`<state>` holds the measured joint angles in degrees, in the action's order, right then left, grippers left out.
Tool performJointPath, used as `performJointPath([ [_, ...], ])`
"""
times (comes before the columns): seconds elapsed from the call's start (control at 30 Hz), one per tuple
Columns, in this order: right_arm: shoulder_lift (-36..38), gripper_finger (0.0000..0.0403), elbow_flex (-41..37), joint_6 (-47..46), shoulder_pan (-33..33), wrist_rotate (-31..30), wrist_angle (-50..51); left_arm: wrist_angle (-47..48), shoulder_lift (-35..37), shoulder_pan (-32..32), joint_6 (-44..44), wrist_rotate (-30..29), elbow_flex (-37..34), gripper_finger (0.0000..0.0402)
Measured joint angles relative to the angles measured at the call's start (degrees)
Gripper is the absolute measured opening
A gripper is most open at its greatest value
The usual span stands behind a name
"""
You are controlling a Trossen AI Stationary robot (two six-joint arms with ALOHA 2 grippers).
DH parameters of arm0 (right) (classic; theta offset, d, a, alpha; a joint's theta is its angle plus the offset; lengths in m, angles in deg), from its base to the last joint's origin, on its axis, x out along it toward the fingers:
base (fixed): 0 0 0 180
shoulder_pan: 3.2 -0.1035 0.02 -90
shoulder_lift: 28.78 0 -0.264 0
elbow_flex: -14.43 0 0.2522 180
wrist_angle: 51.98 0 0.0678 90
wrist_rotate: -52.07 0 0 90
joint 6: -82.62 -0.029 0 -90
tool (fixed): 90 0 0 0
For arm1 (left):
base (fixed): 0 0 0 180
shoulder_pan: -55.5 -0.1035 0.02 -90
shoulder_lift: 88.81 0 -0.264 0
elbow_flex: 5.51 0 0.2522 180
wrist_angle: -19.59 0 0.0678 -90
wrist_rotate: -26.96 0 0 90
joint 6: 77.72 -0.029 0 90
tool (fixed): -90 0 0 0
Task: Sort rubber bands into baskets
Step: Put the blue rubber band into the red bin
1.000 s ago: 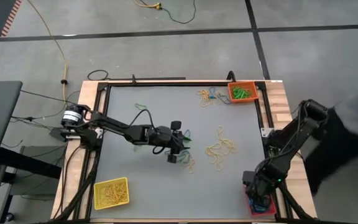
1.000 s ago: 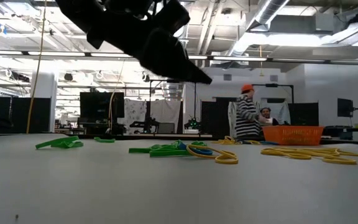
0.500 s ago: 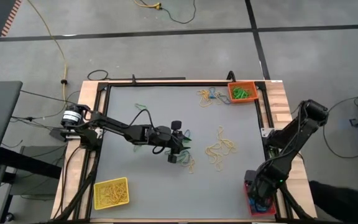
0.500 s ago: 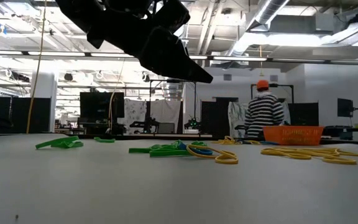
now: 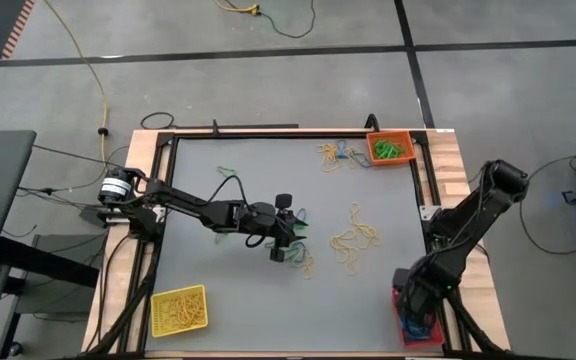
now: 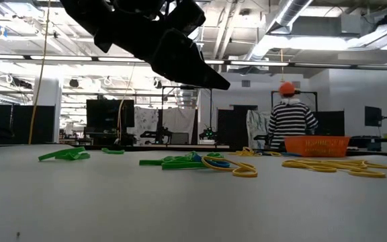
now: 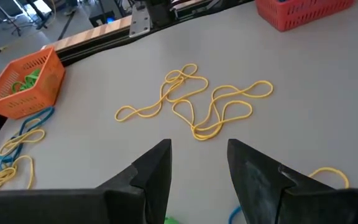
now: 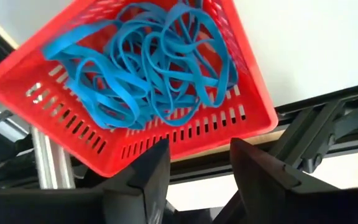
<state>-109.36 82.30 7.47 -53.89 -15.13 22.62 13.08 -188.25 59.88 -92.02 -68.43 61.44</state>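
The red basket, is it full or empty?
Not empty: the red basket holds a heap of blue rubber bands, seen in the right wrist view.

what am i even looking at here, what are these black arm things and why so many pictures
Two dark robot arms work at a grey table, sorting rubber bands by colour. One picture looks straight down, one looks level across the tabletop, and two come from cameras on the wrists. The left gripper hovers open over loose green bands mid-table, with yellow rubber bands beyond. The right gripper, open and empty, hangs over the red plastic basket of blue bands. The orange basket holds green ones, the yellow basket yellow ones. Nothing is held.
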Motion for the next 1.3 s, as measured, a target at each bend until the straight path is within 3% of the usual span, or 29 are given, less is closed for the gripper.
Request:
performJointPath([
  [0.17, 2.98, 0.0188, 0.01, 0.55, 1.52, -0.89, 0.04, 0.27, 0.0, 0.0, 0.23, 0.0, 0.0, 0.0147],
  [0.27, 4.89, 0.0187, 0.02, 2.5, 2.94, -5.49, 0.04, 1.0, 0.0, 0.0, 0.48, 0.02, 0.0, 0.0147],
  [0.43, 6.75, 0.0187, 0.04, 10.42, 6.57, -20.43, -1.55, 3.45, 0.0, 0.0, 2.6, 0.02, 0.0, 0.0147],
  [0.6, 6.33, 0.0187, 0.04, 25.13, 10.74, -35.15, -8.67, 8.11, 0.0, 0.02, 6.93, 2.43, 0.0, 0.0147],
  [0.83, 6.23, 0.0187, -1.15, 41.3, 15.44, -48.28, -18.26, 13.43, 0.0, 1.19, 13.2, 4.17, -0.04, 0.0147],
  [1.1, 6.23, 0.0187, -4.16, 45.87, 19.04, -53.13, -22.05, 13.21, -4.46, 3.03, 21.95, 3.76, -0.02, 0.0147],
  [1.3, 6.25, 0.0187, -6.65, 45.85, 19.41, -53.3, -24.04, 13.72, -6.67, 2.26, 28.76, 1.61, -0.07, 0.0147],
])
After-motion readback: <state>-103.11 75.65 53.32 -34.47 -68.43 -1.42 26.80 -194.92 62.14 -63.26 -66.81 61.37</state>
